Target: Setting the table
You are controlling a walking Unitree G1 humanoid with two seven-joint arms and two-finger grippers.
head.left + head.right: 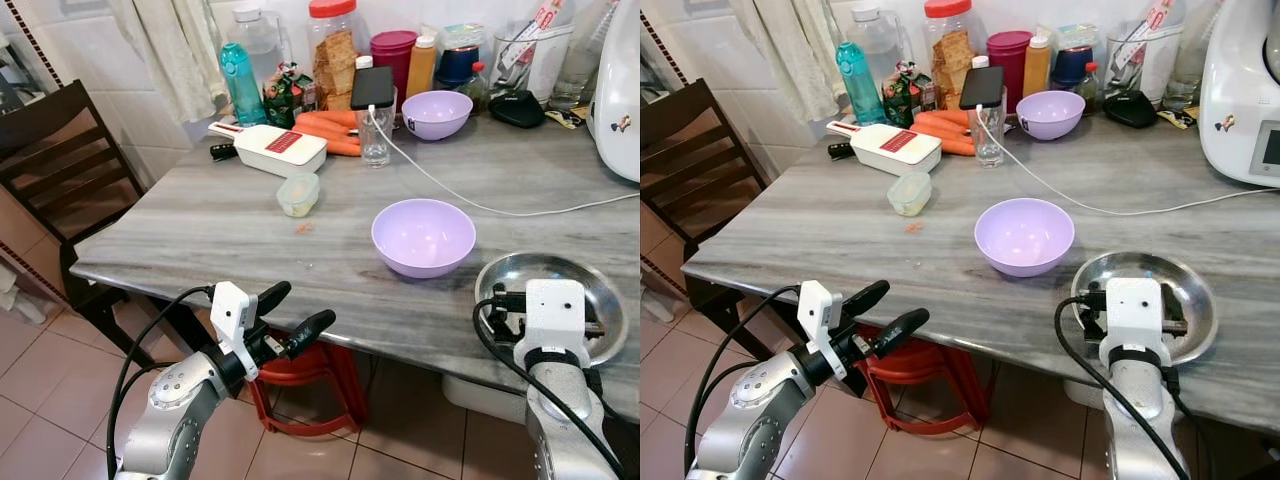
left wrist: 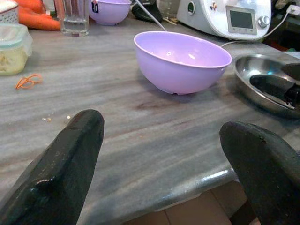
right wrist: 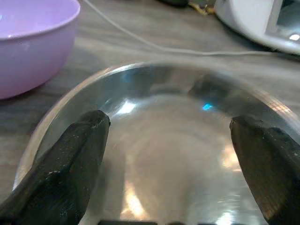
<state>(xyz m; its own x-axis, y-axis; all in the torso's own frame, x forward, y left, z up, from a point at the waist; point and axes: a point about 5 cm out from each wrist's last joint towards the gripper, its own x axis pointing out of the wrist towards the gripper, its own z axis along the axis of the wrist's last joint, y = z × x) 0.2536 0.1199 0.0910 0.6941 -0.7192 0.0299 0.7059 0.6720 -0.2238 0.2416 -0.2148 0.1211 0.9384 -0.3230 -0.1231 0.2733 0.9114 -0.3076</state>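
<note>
Head views are showing a glossy lilac plastic bowl [image 1: 423,236] sitting on the streaked grey marble table [image 1: 200,220], near the shallow steel dish [image 1: 600,290]; left gripper [image 1: 292,310] is hovering off the edge, spread, empty; right wrist view is showing right gripper [image 3: 166,159] gaping, empty, over the polished dish.

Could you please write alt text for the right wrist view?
The open right gripper hovers over a steel plate on the grey table. A purple bowl sits beside the plate.
</note>
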